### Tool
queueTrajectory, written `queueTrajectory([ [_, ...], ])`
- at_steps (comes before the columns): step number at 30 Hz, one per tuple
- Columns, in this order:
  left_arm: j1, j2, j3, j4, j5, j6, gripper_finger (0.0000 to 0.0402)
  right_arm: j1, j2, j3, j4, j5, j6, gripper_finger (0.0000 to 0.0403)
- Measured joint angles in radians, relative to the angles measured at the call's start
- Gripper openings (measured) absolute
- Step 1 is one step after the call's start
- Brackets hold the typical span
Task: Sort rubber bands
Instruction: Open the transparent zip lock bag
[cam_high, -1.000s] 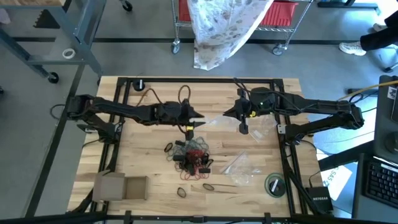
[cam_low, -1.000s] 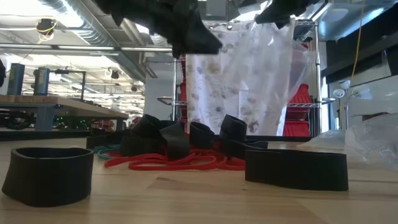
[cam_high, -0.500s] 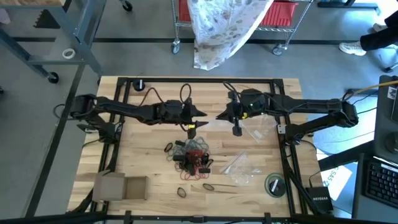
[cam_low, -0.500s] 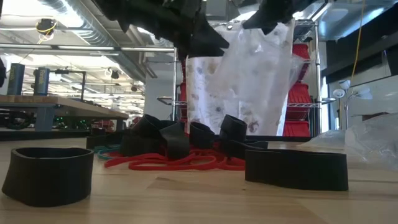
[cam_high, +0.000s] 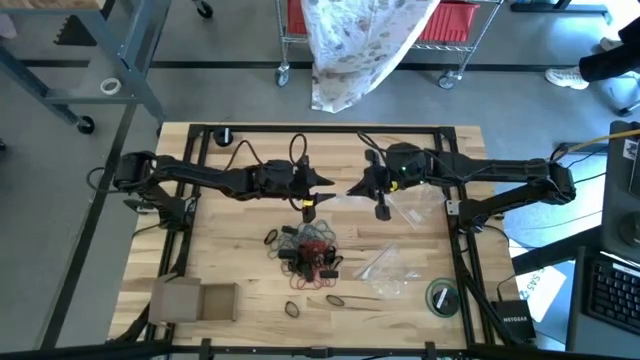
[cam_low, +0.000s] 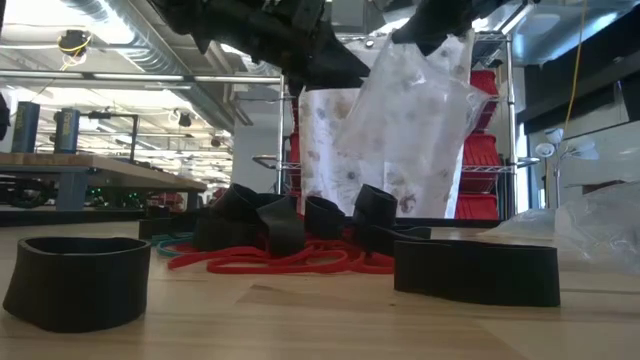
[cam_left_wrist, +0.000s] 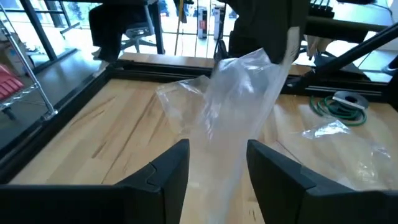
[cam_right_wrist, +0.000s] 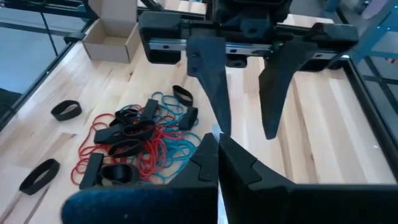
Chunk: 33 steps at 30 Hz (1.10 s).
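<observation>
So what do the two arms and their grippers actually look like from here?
Both arms are matte black and jointed, with thin black cables looping off them. The left gripper has two long, flat, dark fingers tapering to points, hung from a black crossbar. The right gripper is equally dark, with a small yellow marking on the wrist behind it.

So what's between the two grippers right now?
A clear plastic bag: held by the right gripper, it hangs between the open fingers of the left gripper, seen in the left wrist view.
</observation>
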Motion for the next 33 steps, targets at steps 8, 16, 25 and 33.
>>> queueTrajectory([
  [8, -0.007, 0.01, 0.0, 0.012, 0.006, 0.019, 0.0148, 0.0, 0.004, 0.0, 0.03, -0.002, -0.003, 0.0],
  [16, -0.024, -0.002, 0.0, -0.03, 0.01, 0.075, 0.0143, 0.0, 0.006, -0.001, 0.025, 0.006, -0.003, 0.0],
  [25, -0.016, -0.05, 0.001, -0.048, -0.028, 0.094, 0.0143, 0.0, 0.006, -0.001, 0.01, -0.002, -0.004, 0.0],
  [33, -0.023, -0.031, 0.001, -0.033, -0.028, 0.089, 0.0143, 0.0, 0.006, -0.001, 0.024, -0.003, -0.004, 0.0],
])
